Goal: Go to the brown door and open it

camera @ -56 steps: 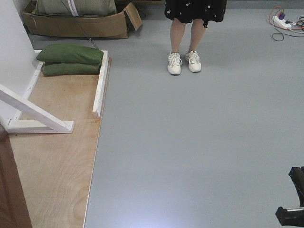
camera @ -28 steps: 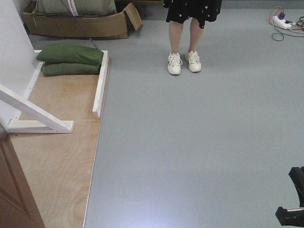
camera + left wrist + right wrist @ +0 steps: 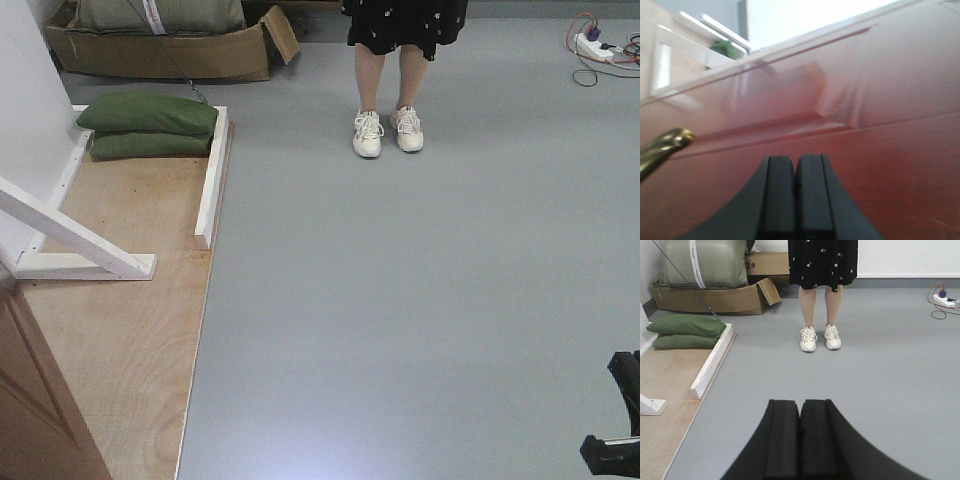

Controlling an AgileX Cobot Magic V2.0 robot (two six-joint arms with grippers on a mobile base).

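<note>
One corner of the brown door [image 3: 30,400] juts into the lower left of the front view, above the plywood floor [image 3: 130,330]. In the left wrist view the door [image 3: 865,150] fills nearly the whole picture: glossy reddish-brown wood with a raised panel moulding and pale reflections across its sheen. A curved brass lever handle [image 3: 662,147] shows at the left edge. The left claw [image 3: 795,165] sits close before the door with its pads pressed together on nothing; I cannot tell whether it touches the wood. The right claw [image 3: 800,407] is likewise pressed together and bare, pointing over the grey floor [image 3: 890,365].

Only "2#" can be read, printed on a carton [image 3: 766,262] at the back. An open cardboard box [image 3: 715,302], one flap folded outward, holds a bulky grey-green sack [image 3: 702,262]. The sack is bound by a white strap [image 3: 696,265] whose red print is too small to read. Two green sandbags [image 3: 148,125] lie stacked on the plywood, against a white frame [image 3: 212,170].
</note>
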